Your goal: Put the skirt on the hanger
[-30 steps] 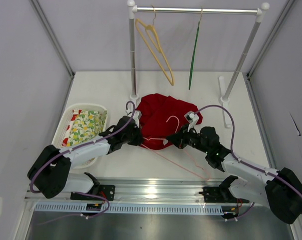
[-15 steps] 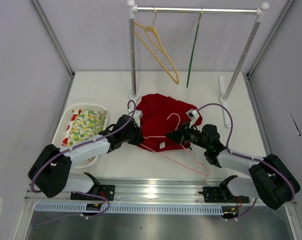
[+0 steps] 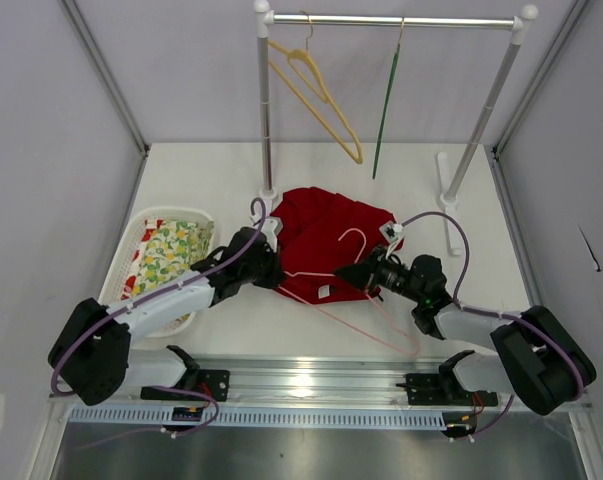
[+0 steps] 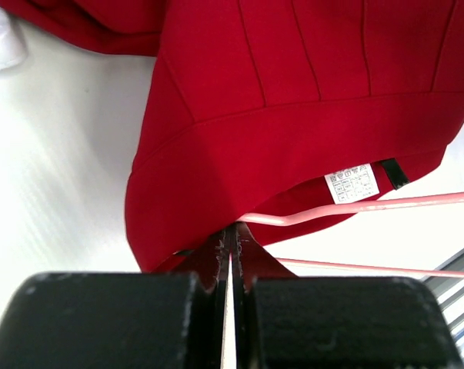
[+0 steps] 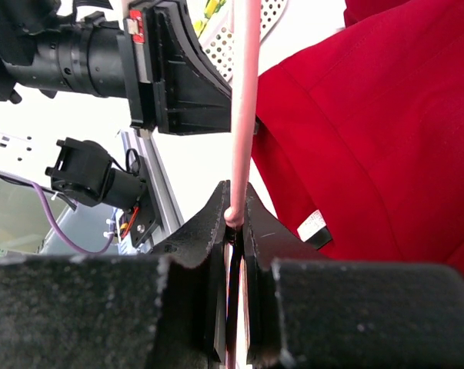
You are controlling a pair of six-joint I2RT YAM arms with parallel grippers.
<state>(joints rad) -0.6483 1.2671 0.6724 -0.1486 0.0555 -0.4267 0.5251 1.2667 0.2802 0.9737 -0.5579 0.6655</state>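
1. The left gripper is pressing its two black, blocky fingers fully together, pinching the near hem of the skirt at their tips.
2. The skirt is spreading away beyond those fingertips as a soft, bright red cloth with stitched seams and a curved hem, its near hem held up off the smooth white table.
3. A small white printed label is showing at the hem, just to the right of the left fingertips.
4. The right gripper is squeezing its fingers nearly closed on the hanger, clamping the thin, round, pale pink wire between the tips.
5. From the right fingertips the wire is running straight up and away, alongside the edge of the red cloth.
6. In the left wrist view, one pink wire is bending just past the left fingertips and running off to the right over the hem; a second is passing lower, over bare table.
7. In the overhead view the two pairs of fingertips are facing each other across the skirt's near edge, with the hanger's small hook held up above the cloth beyond the right fingers.
8. Well to the left of the left fingers, a white perforated basket is holding a yellow-green patterned cloth.
9. Far beyond both grippers, a metal rail is carrying a yellow hanger and a thin green hanger.
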